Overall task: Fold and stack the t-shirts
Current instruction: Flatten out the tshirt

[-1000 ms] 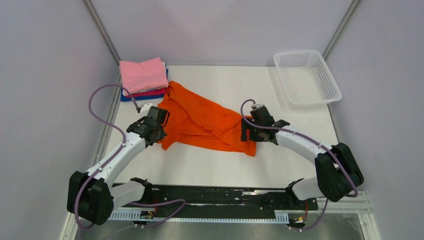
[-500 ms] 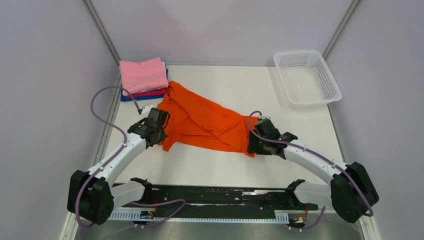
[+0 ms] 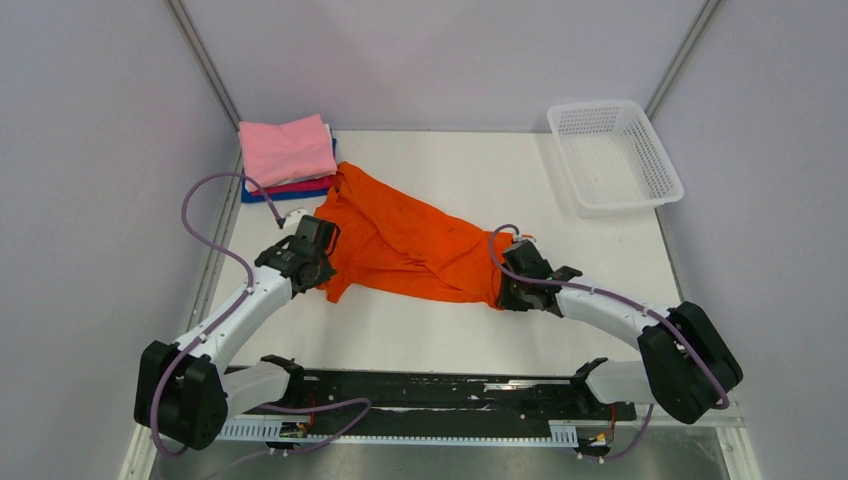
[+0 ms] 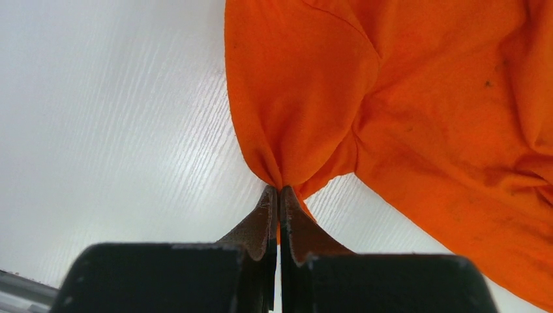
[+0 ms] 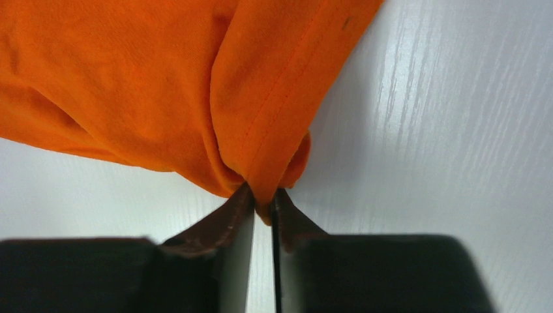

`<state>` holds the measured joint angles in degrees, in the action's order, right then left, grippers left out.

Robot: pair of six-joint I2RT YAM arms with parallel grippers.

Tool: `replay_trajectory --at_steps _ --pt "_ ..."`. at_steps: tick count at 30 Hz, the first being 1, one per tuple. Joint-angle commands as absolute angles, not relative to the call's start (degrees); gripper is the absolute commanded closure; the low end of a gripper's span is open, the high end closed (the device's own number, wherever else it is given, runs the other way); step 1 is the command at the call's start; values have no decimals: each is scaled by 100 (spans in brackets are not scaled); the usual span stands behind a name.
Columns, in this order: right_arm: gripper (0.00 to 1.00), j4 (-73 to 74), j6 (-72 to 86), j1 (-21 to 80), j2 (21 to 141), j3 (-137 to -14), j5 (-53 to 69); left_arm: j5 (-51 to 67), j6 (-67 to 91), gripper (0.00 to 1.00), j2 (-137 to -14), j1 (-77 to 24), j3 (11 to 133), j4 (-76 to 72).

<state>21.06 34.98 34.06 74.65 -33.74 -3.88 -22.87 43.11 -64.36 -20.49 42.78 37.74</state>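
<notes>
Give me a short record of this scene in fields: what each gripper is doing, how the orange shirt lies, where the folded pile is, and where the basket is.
left gripper: shut on a bunched edge of the orange t-shirt
right gripper: shut on a hemmed edge at the shirt's opposite end
orange t-shirt: unfolded and wrinkled, lying diagonally on the table between the two grippers
folded stack: far left corner, pink on top, magenta and blue edges showing below
mesh basket: white, far right corner, apart from the shirts

A white, wood-grained table (image 3: 450, 340) stands between 3 plain lilac walls (image 3: 440, 60). 2 metal posts (image 3: 205, 60) line the back corners. The light is soft and even.
</notes>
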Motion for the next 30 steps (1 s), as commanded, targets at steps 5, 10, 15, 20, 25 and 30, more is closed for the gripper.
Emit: replay_trajectory --at_steps 5,10,15,20,25,30 --pt "100 2184 3060 2977 6497 -4219 -533 -2373 4272 100 -5356 -2041 4656 3615" --pt "100 2167 2988 2364 5735 -4851 -102 -2246 4127 100 -4808 -2044 5375 3188" --pt "100 2138 2643 2231 5061 -5594 -432 -2371 3671 100 -4456 -2042 6327 2947" --pt "100 2061 2247 2221 4443 -6376 -709 -2383 3265 100 -4294 -2045 7554 2812" --pt "100 2050 2027 2218 3922 -6976 -353 -1945 2976 100 -4114 -2045 8398 2502" --pt "100 2130 2205 2223 3305 -7144 -234 -1947 2676 100 -4143 -2040 9241 2694"
